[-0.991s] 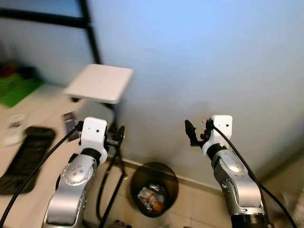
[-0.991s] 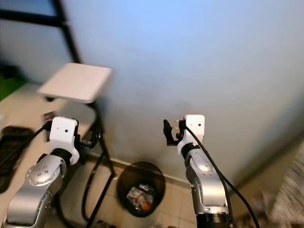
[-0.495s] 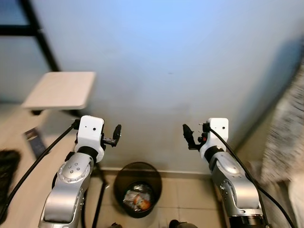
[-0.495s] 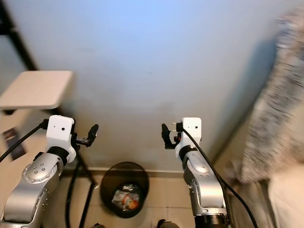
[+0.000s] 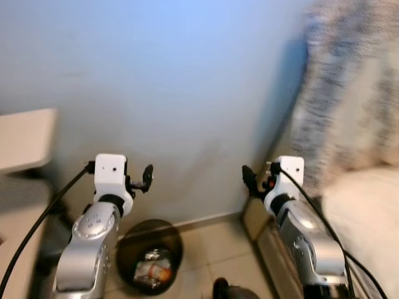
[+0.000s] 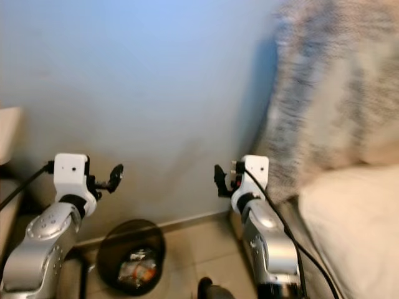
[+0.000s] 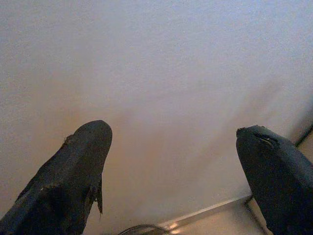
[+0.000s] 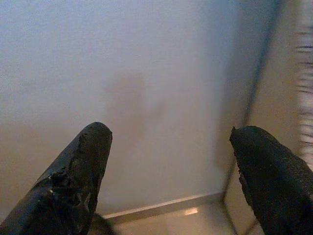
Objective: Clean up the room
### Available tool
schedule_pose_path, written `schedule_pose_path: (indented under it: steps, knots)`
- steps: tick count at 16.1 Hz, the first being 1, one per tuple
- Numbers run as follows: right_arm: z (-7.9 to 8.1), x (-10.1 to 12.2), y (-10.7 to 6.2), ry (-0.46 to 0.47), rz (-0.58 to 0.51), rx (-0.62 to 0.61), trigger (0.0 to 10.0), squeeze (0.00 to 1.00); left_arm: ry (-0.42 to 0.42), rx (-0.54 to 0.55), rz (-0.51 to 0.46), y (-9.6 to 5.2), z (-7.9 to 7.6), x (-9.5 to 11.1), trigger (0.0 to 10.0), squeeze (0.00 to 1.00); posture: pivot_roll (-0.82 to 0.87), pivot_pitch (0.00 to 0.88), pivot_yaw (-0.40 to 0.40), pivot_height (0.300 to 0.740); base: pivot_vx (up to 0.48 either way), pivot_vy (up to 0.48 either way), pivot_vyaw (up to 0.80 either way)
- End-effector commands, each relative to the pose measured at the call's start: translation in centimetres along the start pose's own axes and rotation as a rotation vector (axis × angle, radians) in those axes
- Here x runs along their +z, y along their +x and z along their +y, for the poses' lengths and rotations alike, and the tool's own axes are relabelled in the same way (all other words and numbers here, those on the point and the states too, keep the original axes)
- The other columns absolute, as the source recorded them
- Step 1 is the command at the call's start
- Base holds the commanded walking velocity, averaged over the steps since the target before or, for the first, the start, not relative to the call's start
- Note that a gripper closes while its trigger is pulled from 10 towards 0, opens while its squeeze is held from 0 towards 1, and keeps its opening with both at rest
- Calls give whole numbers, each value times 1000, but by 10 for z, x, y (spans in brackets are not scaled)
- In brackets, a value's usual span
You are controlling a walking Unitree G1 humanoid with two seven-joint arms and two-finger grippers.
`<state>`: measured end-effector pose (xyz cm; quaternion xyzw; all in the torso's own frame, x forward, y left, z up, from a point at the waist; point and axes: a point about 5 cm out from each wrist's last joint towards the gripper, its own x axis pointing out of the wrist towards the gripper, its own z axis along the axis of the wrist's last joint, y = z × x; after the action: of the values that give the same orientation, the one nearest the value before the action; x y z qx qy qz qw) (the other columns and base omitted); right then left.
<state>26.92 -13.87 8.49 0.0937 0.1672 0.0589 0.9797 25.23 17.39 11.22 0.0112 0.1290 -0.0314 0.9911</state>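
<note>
The black waste bin (image 5: 149, 265), holding litter, sat on the tiled floor (image 5: 218, 246) at lower left of frame, below and slightly inboard of the left end effector (image 5: 146, 177), the nearer arm. The right end effector (image 5: 248, 180) hung farther off, toward the bed (image 5: 365, 212). Both were spread and empty, facing the blank wall (image 5: 174, 81).

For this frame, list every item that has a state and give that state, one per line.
Left gripper: open, holding nothing, raised toward the wall.
Right gripper: open, holding nothing, raised toward the wall.
Trash bin: upright on the floor by the wall, no lid, some rubbish inside, not full.
Small table: upright, the part of its top in view bare.
Bed: blurred, covered with a patterned blanket.
</note>
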Motion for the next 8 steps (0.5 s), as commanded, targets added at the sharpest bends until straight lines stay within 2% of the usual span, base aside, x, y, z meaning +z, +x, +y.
schedule_pose_path:
  steps: [1, 5, 8]
  knots:
    - [-3, 8, -1, 0, -24, -12, 10000, 0, -14, -25, -13, 0, -6, 4, 10000, 0, 95, 0, -11, 740, 0, 0, -800]
    - [-6, 11, -2, -15, -24, -22, 10000, 0, -40, -44, -16, 0, -8, 6, 10000, 0, 87, 0, -9, 740, 0, 0, -800]
    - [-7, 11, -2, -10, -24, -24, 10000, 0, -22, -30, -12, 2, -6, 6, 10000, 0, 91, 0, -9, 740, 0, 0, -800]
